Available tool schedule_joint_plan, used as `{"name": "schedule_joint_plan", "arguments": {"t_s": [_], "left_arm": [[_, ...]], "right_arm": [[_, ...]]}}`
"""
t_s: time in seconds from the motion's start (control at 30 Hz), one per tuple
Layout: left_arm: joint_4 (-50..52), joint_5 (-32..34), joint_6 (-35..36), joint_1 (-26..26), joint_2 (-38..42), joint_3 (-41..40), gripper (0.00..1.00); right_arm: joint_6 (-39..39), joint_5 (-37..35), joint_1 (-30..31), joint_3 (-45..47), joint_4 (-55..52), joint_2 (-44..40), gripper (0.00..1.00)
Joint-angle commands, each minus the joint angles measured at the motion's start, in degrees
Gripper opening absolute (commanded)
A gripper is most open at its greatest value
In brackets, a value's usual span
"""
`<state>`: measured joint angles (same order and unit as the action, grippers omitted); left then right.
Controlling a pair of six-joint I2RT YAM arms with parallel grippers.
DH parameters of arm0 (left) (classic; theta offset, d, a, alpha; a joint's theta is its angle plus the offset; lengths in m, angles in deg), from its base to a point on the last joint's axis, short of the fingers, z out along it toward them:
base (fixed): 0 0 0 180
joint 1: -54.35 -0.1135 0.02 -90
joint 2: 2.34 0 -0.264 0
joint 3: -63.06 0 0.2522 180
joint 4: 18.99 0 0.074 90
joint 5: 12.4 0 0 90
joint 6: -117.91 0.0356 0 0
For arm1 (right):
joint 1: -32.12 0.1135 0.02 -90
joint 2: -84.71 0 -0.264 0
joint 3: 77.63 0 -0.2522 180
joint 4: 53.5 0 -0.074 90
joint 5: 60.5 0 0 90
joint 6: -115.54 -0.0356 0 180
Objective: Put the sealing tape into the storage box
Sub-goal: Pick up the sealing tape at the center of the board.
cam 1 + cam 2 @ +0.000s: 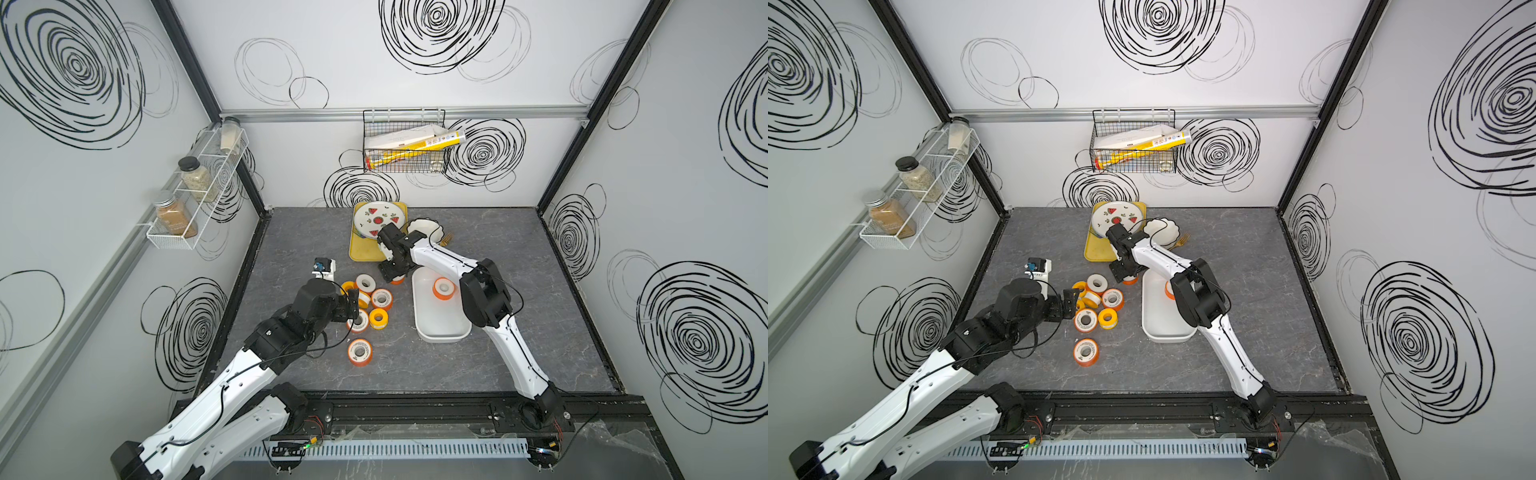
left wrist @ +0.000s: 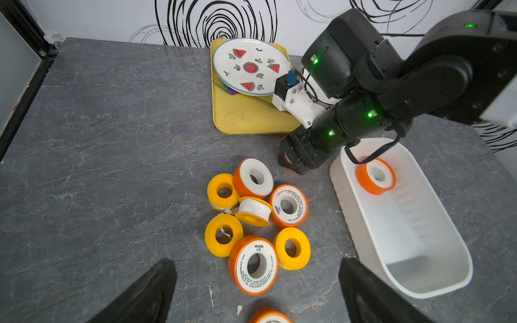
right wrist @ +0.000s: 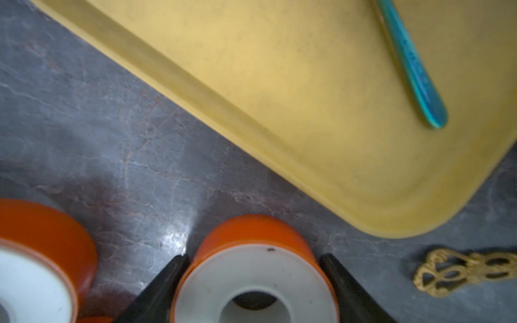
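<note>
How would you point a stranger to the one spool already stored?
Find the white storage box on the grey table. One orange-flanged sealing tape spool lies at its far end. It alone sits inside the box; the rest lie outside.

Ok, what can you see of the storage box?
The storage box is a white, shallow, oblong tub with rounded corners and a plain rim, glossy like plastic, with faint ribs on one inner wall. It sits upright on the grey table, long side running front to back, right of the loose spools, apart from them. One orange spool lies at its far end; the rest is bare. The right arm reaches over it.
</note>
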<state>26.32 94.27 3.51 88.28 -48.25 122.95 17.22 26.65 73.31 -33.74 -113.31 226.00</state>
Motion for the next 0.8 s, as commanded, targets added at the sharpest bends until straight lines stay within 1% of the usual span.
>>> {"name": "schedule_joint_plan", "arguments": {"t_s": [0.0,0.2,0.47,0.77], "left_arm": [[-2.51,-0.43,0.94,-0.52,-0.14,-0.6,0.98],[-2.49,-0.52,1.0,-0.53,-0.31,-0.6,0.98],[-2.47,-0.43,0.93,-0.53,-0.23,-0.6,0.97],[-2.41,-0.38,0.8,-0.53,-0.01,-0.58,0.97]], "right_arm": [[0.05,0.83,0.47,-1.75,-2.02,-0.02,0.65],[-0.21,1.13,0.56,-2.09,-2.11,-2.82,0.63],[-0.48,1.55,0.65,-0.72,-1.96,-8.95,0.61],[-0.97,-3.71,0.65,5.41,-1.16,-18.72,0.59]]}}
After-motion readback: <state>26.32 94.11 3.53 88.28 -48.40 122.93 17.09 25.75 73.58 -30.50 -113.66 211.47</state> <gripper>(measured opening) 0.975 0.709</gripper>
